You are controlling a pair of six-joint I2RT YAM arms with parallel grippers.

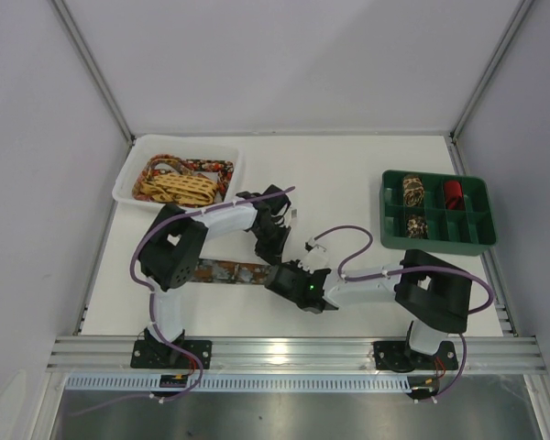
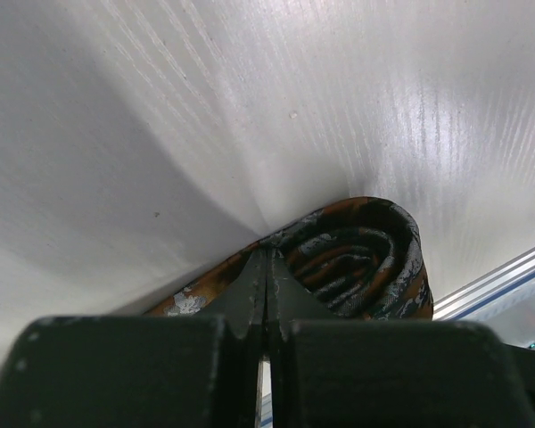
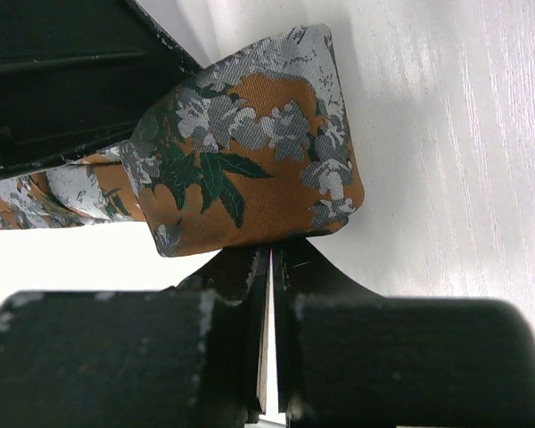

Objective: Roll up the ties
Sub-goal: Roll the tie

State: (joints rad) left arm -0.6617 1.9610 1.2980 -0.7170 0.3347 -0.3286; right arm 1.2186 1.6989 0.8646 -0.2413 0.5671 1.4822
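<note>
A dark brown and orange floral tie (image 1: 227, 272) lies as a flat strip on the table, its right end wound into a coil (image 2: 366, 259). My left gripper (image 2: 266, 257) is shut, its tips pinched at the crease where the strip meets the coil. My right gripper (image 3: 272, 245) is shut against the near side of the same coil (image 3: 250, 169). In the top view the left gripper (image 1: 277, 255) comes down from behind and the right gripper (image 1: 291, 278) reaches in from the right. A yellow lattice tie (image 1: 179, 188) and a red-floral tie (image 1: 211, 168) lie loose in a white tray.
The white tray (image 1: 126, 183) stands at the back left. A green divided box (image 1: 481, 215) at the right holds two mottled coils (image 1: 413, 191) (image 1: 416, 225) and a red coil (image 1: 452, 192). The table's metal front rail (image 2: 508, 272) runs close in front of the coil.
</note>
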